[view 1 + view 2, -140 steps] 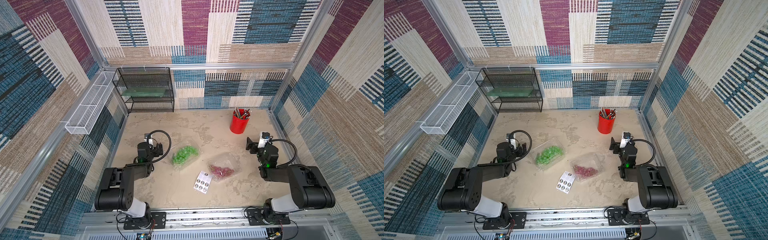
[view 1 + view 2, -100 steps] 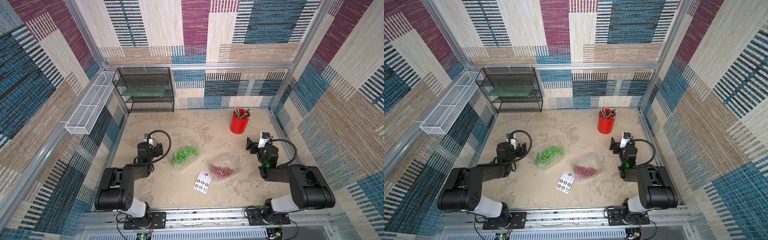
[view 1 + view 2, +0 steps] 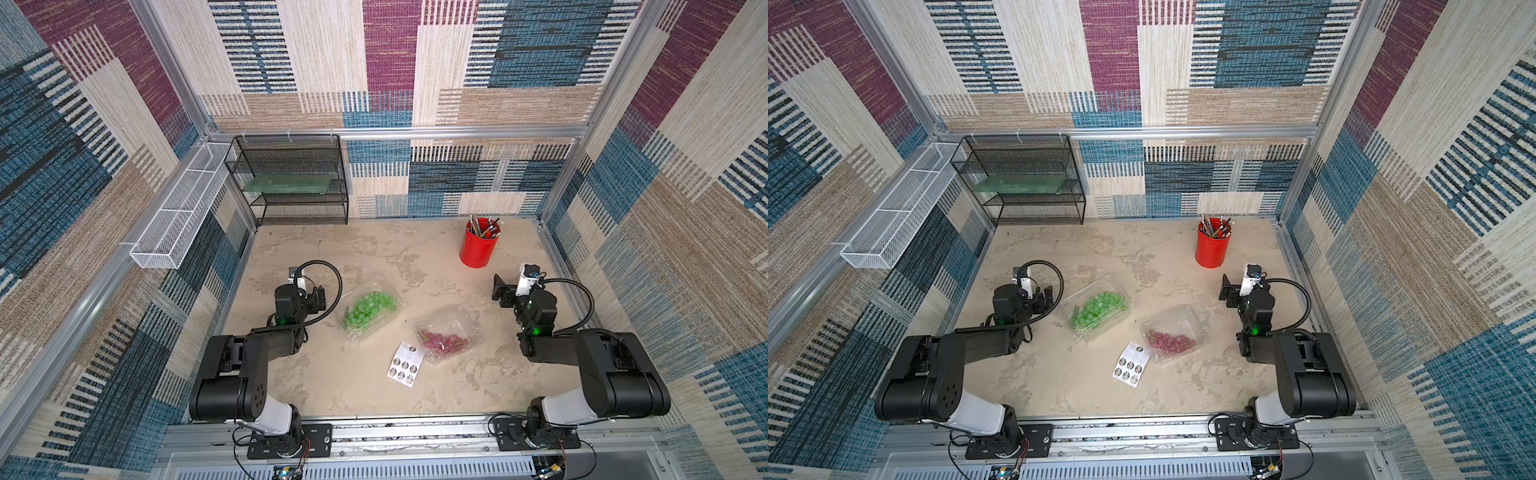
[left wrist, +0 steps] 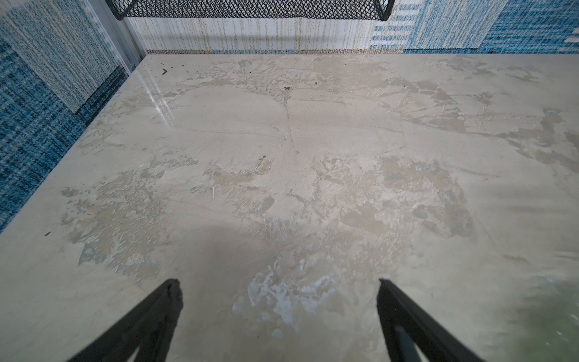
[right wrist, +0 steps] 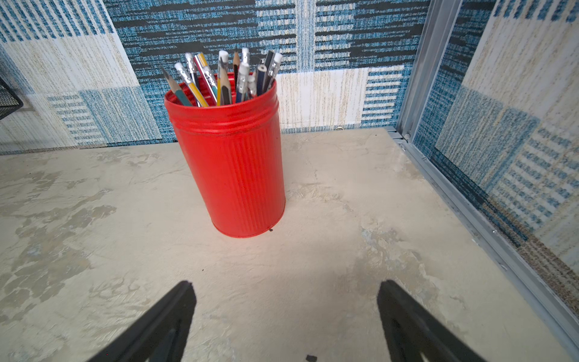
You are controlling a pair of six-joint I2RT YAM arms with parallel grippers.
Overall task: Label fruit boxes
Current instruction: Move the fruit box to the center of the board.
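Note:
Two clear fruit boxes lie mid-table in both top views. The one with green grapes [image 3: 370,309] [image 3: 1098,309] sits just right of my left gripper [image 3: 318,297], which is open and empty over bare tabletop [image 4: 279,283]. Only a green blur [image 4: 551,329] of that box shows at the edge of the left wrist view. The box with red-purple grapes [image 3: 446,336] [image 3: 1173,334] lies nearer the front, left of my right arm. My right gripper [image 3: 500,286] [image 5: 285,285] is open, holds nothing, and faces the back wall.
A white sheet of round stickers [image 3: 405,363] lies by the red-grape box's front-left corner. A red cup of pencils [image 3: 478,245] [image 5: 232,156] stands just beyond the right gripper. A black mesh shelf [image 3: 291,183] fills the back left corner; a white wire basket [image 3: 178,216] hangs on the left wall.

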